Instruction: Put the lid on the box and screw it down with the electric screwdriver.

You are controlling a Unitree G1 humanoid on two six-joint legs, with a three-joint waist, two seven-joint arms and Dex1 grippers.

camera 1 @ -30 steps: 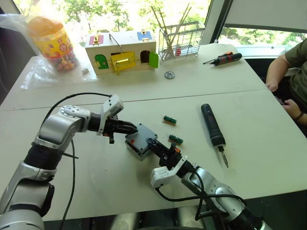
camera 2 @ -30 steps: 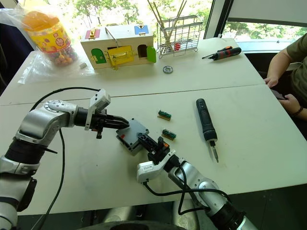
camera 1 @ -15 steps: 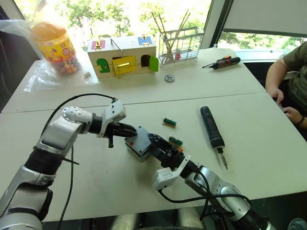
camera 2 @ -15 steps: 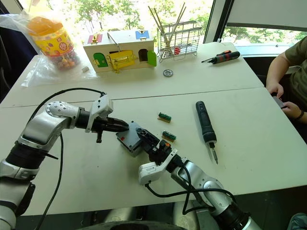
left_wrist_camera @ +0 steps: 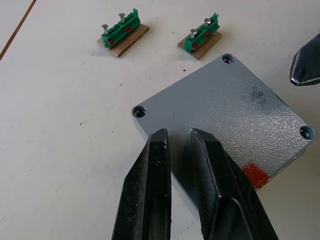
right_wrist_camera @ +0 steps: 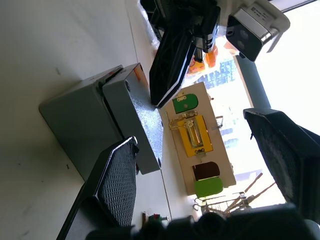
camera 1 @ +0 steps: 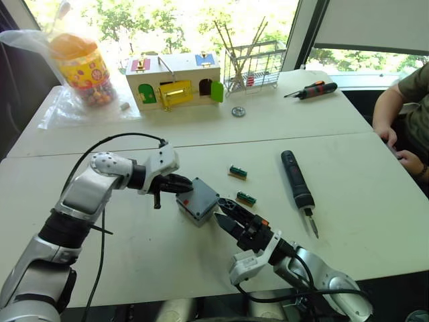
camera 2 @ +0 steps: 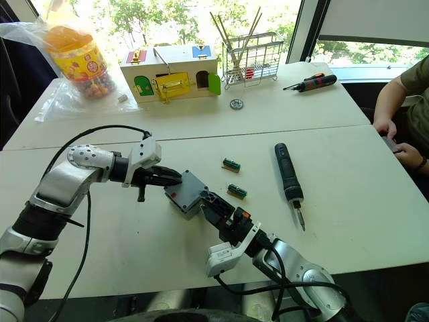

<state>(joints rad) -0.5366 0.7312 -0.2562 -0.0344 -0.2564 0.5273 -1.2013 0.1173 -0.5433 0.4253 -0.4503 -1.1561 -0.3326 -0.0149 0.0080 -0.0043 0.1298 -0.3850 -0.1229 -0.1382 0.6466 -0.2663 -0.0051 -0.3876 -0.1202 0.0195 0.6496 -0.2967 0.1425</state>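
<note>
The grey box (camera 1: pixel 194 206) stands mid-table with the lid (left_wrist_camera: pixel 225 105) lying on top of it, corner screw holes showing. My left gripper (camera 1: pixel 190 184) is slightly open, its fingertips (left_wrist_camera: pixel 160 137) resting at the lid's left edge with nothing between them. On the box's near right side, my right gripper (camera 1: pixel 224 209) stands open, a short gap away from the box, which the right wrist view shows as box wall (right_wrist_camera: pixel 75 120) and lid (right_wrist_camera: pixel 137 117). The black electric screwdriver (camera 1: pixel 297 180) lies flat to the right, bit pointing toward the near edge.
Two green screw holders (camera 1: pixel 237 172) (camera 1: pixel 246 198) lie between box and driver. At the back stand a toy house (camera 1: pixel 174 79), a wire rack (camera 1: pixel 251 57), a candy jar (camera 1: pixel 80 64) and an orange-black screwdriver (camera 1: pixel 310 88). A person's arm (camera 1: pixel 402 114) sits at the right edge.
My right gripper has opened and drawn back from the box toward the near edge. The left gripper stays on the lid. The camera has shifted slightly.
</note>
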